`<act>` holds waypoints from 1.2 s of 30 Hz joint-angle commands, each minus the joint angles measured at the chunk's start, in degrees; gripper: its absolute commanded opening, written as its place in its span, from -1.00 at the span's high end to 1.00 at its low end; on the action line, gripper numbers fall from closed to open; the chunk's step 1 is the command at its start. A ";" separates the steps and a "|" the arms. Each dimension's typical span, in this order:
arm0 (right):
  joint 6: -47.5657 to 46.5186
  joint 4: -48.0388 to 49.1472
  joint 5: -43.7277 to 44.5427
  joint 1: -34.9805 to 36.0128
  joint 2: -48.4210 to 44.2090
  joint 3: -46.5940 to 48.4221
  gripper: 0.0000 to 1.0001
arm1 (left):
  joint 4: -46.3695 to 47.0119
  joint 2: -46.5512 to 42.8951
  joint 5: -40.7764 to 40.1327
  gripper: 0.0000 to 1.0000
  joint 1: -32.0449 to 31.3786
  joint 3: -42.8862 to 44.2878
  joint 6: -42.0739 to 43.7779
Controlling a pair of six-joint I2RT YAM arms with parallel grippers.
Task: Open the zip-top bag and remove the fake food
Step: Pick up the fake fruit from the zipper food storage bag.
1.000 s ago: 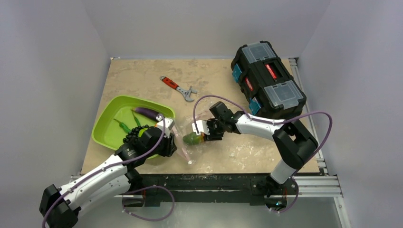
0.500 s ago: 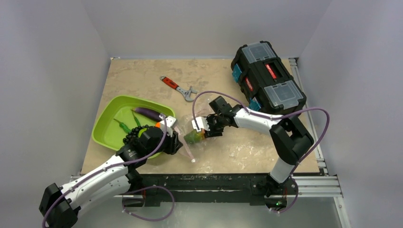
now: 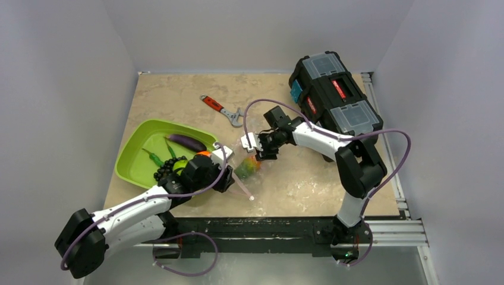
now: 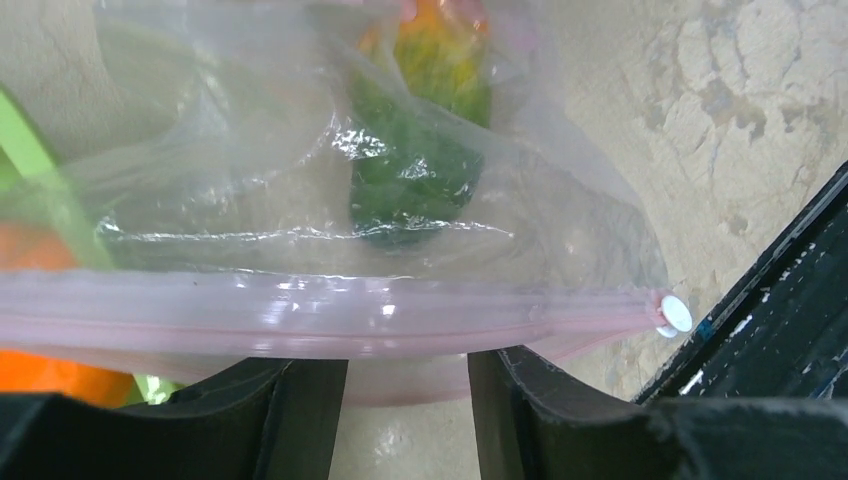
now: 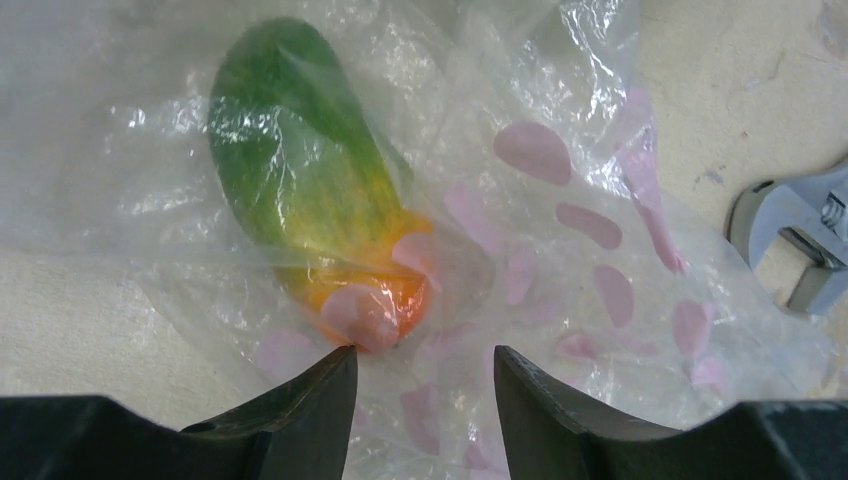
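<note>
Fingers narrow, the left gripper [image 4: 408, 365] is open at the zip-top bag's mouth beside the green tray [image 3: 139, 151], the right gripper [image 5: 425, 360] open over its far end, which should rise gently to slide the fake food [image 5: 300, 200] out.

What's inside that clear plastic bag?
Through the zip-top bag one toy fruit shows, green fading to orange. Crinkles and pink printed spots blur the corners, so smaller pieces there cannot be ruled out.

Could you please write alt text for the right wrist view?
A green-to-orange toy fruit sits inside the clear, pink-spotted zip-top bag, just ahead of the right gripper. A grey wrench shows at right.
</note>
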 commanded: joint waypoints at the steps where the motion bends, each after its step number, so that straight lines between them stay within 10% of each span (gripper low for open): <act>1: -1.09 -4.97 -5.83 0.44 3.31 4.32 -0.03 | 12.54 0.50 2.65 0.07 -0.91 -1.62 5.78; 16: -0.06 -6.43 -6.10 0.69 7.37 7.34 -0.01 | 28.53 12.93 1.60 -0.20 -2.94 -3.35 7.99; 36: 2.41 -10.83 -11.58 1.76 10.75 9.55 0.84 | 35.75 26.57 -5.20 -0.22 -4.63 -0.46 -2.39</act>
